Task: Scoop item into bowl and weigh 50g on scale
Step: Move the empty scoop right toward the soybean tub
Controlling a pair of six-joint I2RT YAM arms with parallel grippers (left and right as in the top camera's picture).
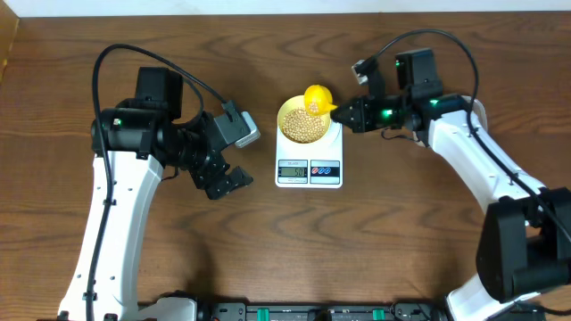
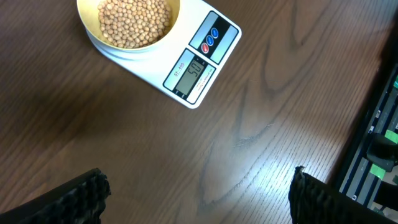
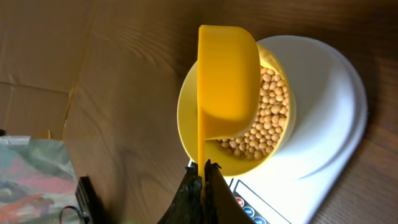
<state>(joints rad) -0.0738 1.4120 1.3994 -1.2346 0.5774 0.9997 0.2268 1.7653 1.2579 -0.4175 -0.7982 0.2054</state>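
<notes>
The scale (image 1: 310, 169) is a white rounded-rectangle unit standing on the wooden desk (image 1: 401, 232) between the two arms. In the left wrist view its front panel (image 2: 205, 56) carries small print above the grey display that reads approximately "SF-400". The display digits appear to begin with 50; the rest is not legible. A row of small blue and red buttons sits beside the display. The pale-yellow bowl (image 1: 287, 114) rests on the scale platform and covers most of it. The beans (image 1: 306, 127) form a mass of small round beige-tan pellets inside the bowl (image 2: 130, 48), and the fill level of the beans (image 2: 134, 18) is just below the rim. The right arm reaches in from the right side, and the right gripper (image 1: 342, 111) is clamped narrowly on the handle of a bright yellow scoop (image 1: 317, 95). In the right wrist view the scoop (image 3: 227, 81) is turned on its edge, with its cup directly over the beans (image 3: 267, 118) and the bowl rim (image 3: 186, 112). The left gripper (image 1: 230, 181) hangs above bare desk beside the scale, with its jaws spread wide and holding nothing.
</notes>
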